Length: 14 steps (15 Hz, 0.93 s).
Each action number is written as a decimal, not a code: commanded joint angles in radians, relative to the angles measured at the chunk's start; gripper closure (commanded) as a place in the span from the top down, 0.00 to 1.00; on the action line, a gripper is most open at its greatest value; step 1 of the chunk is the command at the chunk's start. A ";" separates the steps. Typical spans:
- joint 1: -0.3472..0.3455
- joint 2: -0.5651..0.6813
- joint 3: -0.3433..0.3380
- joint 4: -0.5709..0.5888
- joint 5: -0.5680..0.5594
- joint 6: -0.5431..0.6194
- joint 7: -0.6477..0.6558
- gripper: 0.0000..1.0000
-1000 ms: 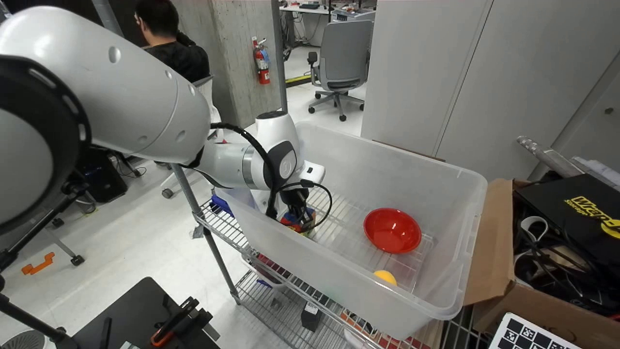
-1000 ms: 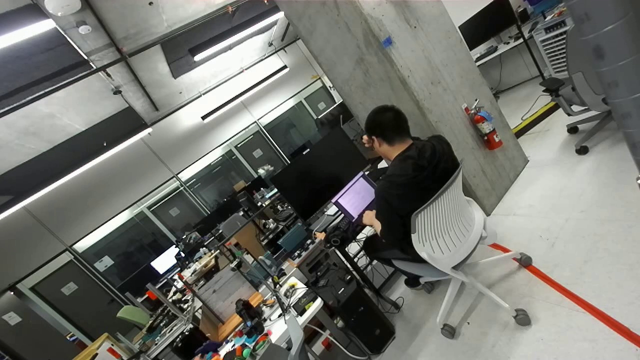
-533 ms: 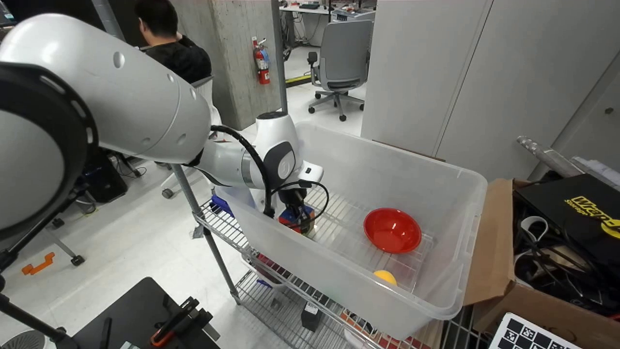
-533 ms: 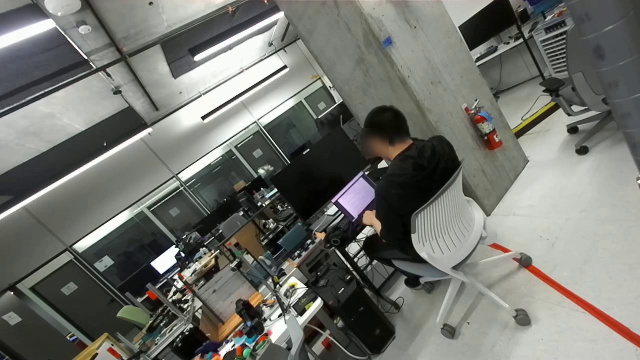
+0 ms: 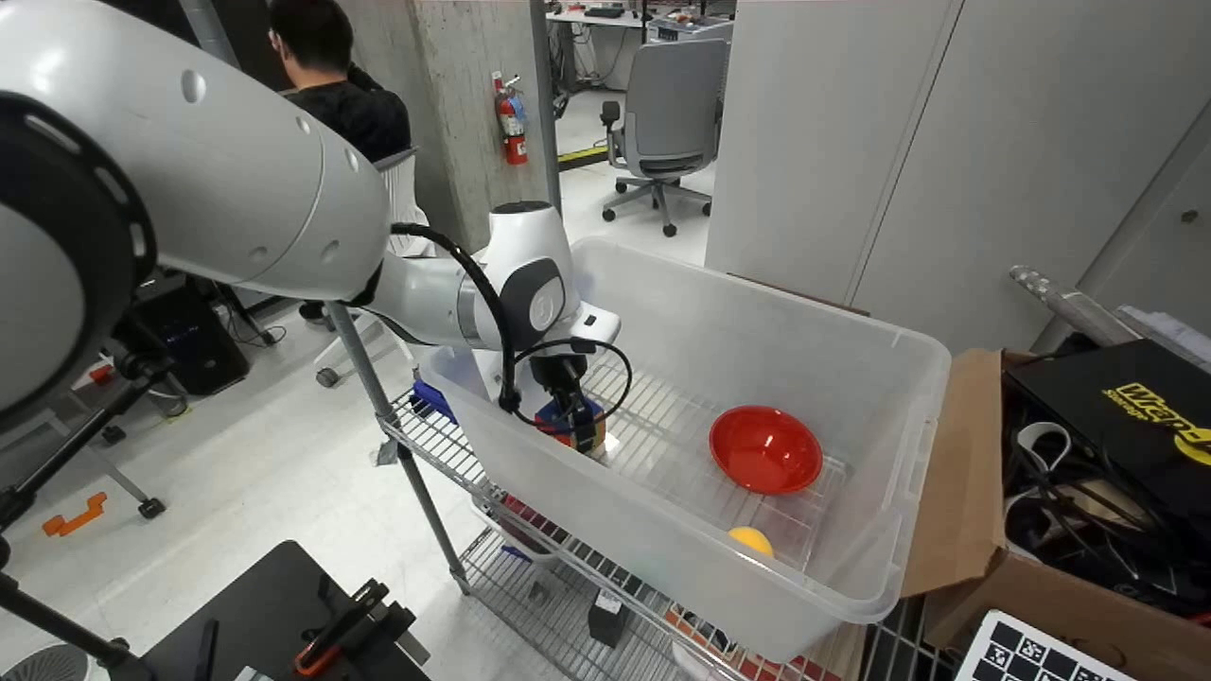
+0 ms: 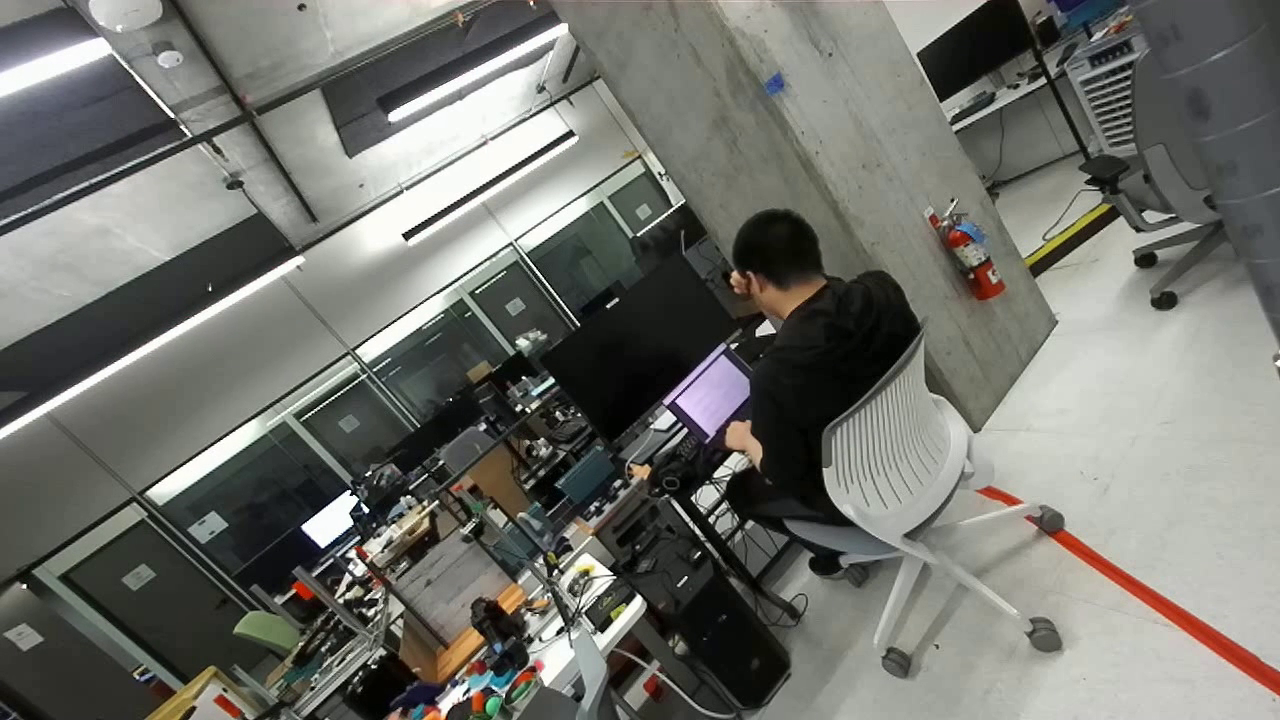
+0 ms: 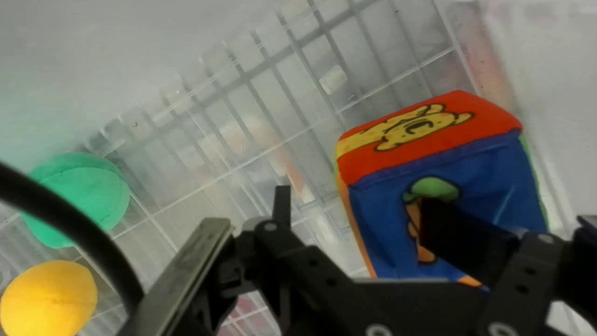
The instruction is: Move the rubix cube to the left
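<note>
By the near left corner of the bin (image 5: 757, 340): jaws apart, cube (image 7: 471, 172) not held

The cube's small shift leftward looks done. Nothing is held: the jaws stand parted, one just beside the cube off its orange face, the other over its blue top; whether that one touches the cloth I cannot tell. Left to do, by my judgement, is drawing the gripper away.

No cube with a grid of coloured squares shows, so I take this soft printed one to be the one meant. Whose left counts is unclear. Seen in an exterior view, it lies close to the bin's near and left sides, so little room seems to remain that way. Well apart to the right is the bowl (image 5: 766, 449), and to the near right the yellow thing (image 5: 750, 541); the wrist view adds a green thing (image 7: 79, 196) just beside it.

As to pointing, the blue face is up, the red face with its yellow animal seems to look toward the near side, and the orange one toward the right. No long axis stands out; the faces look about equal. Its edges run a little askew to the lines of the bin's floor.
</note>
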 commanded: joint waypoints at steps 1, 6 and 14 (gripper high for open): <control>0.001 -0.012 -0.004 -0.011 -0.003 0.002 0.000 0.94; -0.011 -0.081 0.019 -0.081 0.005 0.077 -0.054 1.00; -0.025 -0.251 0.068 -0.189 0.045 0.100 -0.159 1.00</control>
